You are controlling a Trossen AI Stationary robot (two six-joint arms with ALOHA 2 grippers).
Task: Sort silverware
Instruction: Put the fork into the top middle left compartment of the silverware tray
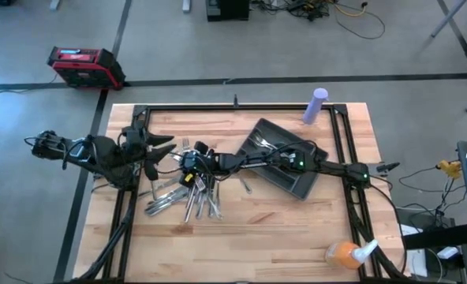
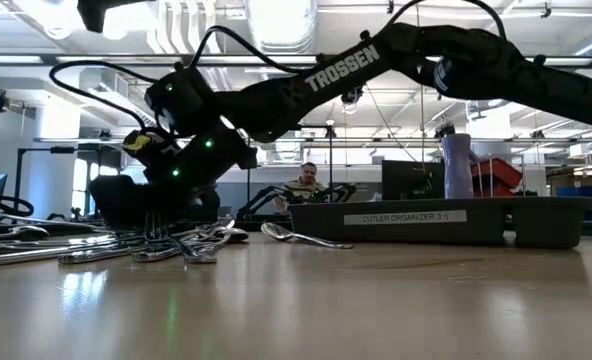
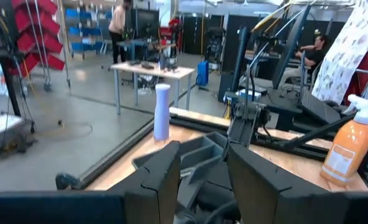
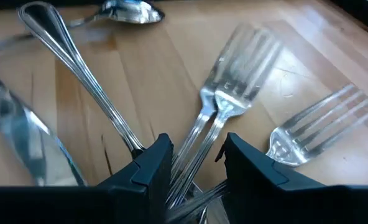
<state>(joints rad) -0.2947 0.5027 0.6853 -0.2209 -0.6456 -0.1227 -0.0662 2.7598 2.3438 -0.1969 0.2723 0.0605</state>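
The silverware lies mostly in a loose heap on the left half of the wooden table, the long handles fanned out and running toward the table's front edge, a few slanting off to the front left. Up close, two stacked forks point their tines away from the wrist, their handles running back between the right gripper, whose fingers are spread only slightly and straddle those handles down on the pile; whether they truly pinch them I can't tell. A lone spoon lies between the heap and the dark tray, which sits tilted behind the right arm. The left gripper hovers just left of the heap, fingers parted, holding nothing.
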